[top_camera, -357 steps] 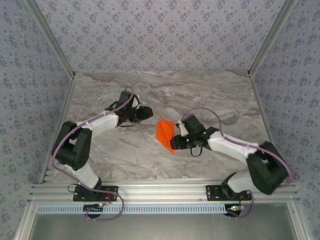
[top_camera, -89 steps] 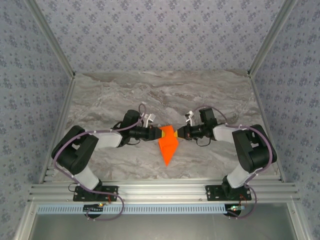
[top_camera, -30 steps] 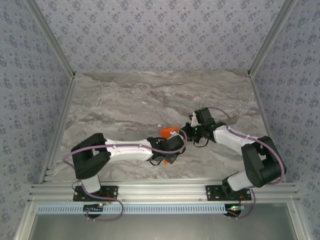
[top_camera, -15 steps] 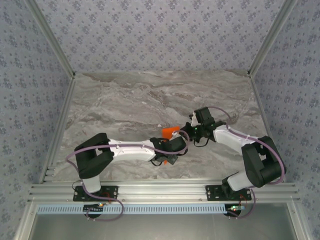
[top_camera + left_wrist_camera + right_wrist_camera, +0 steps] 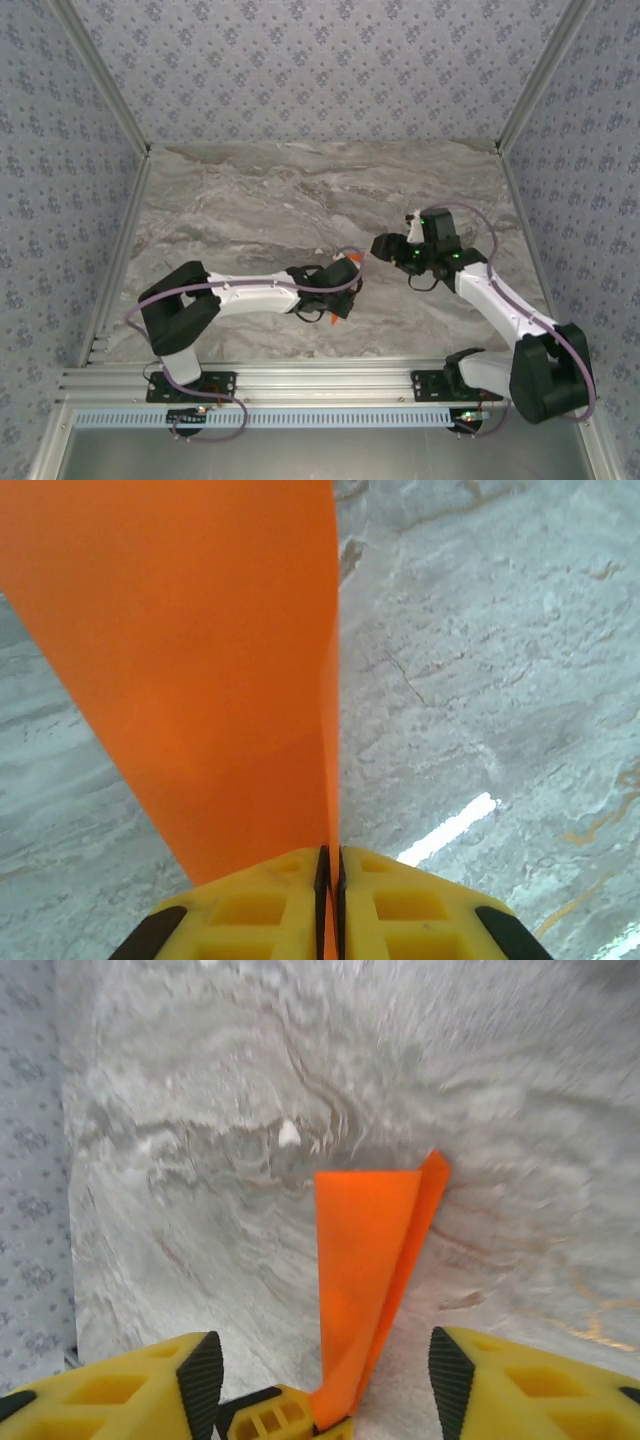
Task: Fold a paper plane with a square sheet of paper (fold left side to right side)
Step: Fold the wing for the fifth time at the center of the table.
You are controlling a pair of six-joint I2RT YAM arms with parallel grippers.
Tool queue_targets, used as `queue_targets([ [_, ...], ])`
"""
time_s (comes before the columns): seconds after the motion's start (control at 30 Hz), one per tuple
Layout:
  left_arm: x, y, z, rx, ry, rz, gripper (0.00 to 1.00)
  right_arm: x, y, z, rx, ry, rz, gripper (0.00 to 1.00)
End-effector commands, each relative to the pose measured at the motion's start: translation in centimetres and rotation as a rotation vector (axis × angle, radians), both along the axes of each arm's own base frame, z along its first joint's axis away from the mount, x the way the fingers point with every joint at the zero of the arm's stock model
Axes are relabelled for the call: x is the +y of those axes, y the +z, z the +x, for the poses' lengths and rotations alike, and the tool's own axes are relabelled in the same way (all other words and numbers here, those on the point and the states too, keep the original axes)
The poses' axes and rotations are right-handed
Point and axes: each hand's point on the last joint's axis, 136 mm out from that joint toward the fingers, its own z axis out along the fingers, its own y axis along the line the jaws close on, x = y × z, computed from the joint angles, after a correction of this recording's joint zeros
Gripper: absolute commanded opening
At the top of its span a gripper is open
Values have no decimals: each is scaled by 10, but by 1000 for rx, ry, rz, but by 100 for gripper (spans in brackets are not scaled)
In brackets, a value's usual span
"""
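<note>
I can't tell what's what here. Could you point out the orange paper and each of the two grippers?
Orange paper [image 5: 365,1260]: right wrist view, middle of its flat folded face.
Left gripper [image 5: 330,865]: left wrist view, where its yellow fingers pinch the paper.
Right gripper [image 5: 322,1355]: right wrist view, gap between its open yellow fingers.

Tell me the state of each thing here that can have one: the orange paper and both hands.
left hand: shut on the paper plane.
right hand: open, fingers either side of the paper plane, not touching it.
paper plane: folded, pinched at one end by the left hand.
</note>
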Motion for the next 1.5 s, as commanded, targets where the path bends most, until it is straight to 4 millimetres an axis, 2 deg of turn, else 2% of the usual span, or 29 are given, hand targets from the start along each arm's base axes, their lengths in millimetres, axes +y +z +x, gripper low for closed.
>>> queue_targets([
  [0.0, -22, 22, -2, 70, -12, -185, 12, -16, -26, -21, 63, 15, -60, 68],
  [0.13, -22, 19, 5, 130, 22, -259, 12, -19, -40, -31, 69, 44, -75, 69],
  [0.3, -27, 22, 12, 188, 43, -376, 12, -11, -51, -38, 59, 68, -36, 69],
  [0.7, -23, 23, 27, 279, 97, -562, 11, 17, -58, -43, 13, 145, -15, 70],
  [0.97, -22, 11, 34, 323, 136, -613, 9, 36, -61, -33, 12, 146, 52, 67],
  [1.23, -24, 1, 34, 344, 148, -615, 8, 43, -73, -21, 28, 127, 46, 62],
  [1.47, -22, -1, 35, 345, 152, -617, 8, 48, -75, -8, 26, 111, 46, 57],
])
